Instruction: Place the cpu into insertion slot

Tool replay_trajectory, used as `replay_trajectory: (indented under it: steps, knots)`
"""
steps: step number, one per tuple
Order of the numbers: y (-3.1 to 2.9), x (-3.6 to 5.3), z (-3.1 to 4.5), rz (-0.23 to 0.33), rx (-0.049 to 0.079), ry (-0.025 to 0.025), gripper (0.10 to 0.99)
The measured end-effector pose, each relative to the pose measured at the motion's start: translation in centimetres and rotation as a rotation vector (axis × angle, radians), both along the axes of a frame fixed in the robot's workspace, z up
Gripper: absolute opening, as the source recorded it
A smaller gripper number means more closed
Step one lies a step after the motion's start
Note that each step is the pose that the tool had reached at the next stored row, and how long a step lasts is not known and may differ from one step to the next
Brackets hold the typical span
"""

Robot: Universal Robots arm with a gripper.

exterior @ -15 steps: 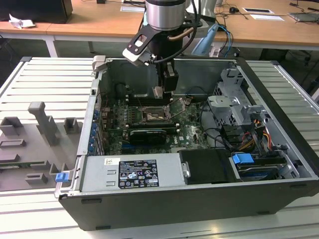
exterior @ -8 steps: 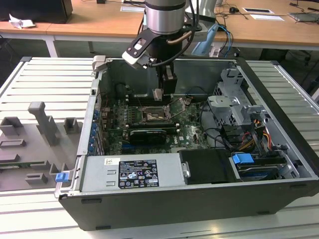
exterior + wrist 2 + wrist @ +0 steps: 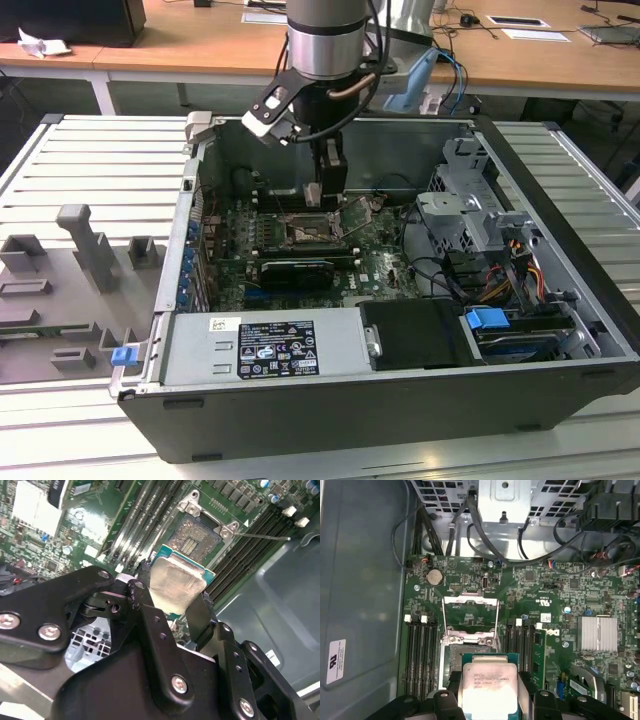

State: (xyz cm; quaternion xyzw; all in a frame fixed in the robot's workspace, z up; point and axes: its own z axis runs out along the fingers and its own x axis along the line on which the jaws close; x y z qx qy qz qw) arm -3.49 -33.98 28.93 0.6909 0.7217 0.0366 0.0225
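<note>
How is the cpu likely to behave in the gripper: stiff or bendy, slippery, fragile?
Probably stiff: the cpu is a thin flat plate with a metal face, unbent in the gripper. Perhaps slippery, as that face looks smooth and shiny. Likely delicate if dropped askew on the insertion slot.

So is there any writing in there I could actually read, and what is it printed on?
Nothing reads clearly enough to quote.
On the power supply label: lines of print and symbols, too small.
On the cpu, held in the gripper: faint lines, blurred.
On the white sticker on the case wall: too small.
On the motherboard: white marks, too small.
</note>
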Motion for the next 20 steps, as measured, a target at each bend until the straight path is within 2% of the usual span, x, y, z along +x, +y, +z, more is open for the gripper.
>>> replay_trajectory:
  steps: [2, 4, 8, 16, 20]
  knots:
    - [0.11, 0.00, -0.26, 0.000, 0.000, 0.0009, 0.529]
    - [0.14, -0.02, -0.69, 0.000, 0.000, 0.0042, 0.529]
    - [0.14, -0.01, -1.07, -0.004, 0.000, 0.0083, 0.529]
    - [0.14, -0.01, -1.39, -0.010, -0.003, 0.0085, 0.529]
    - [0.14, -0.01, -1.97, -0.010, -0.003, 0.0085, 0.529]
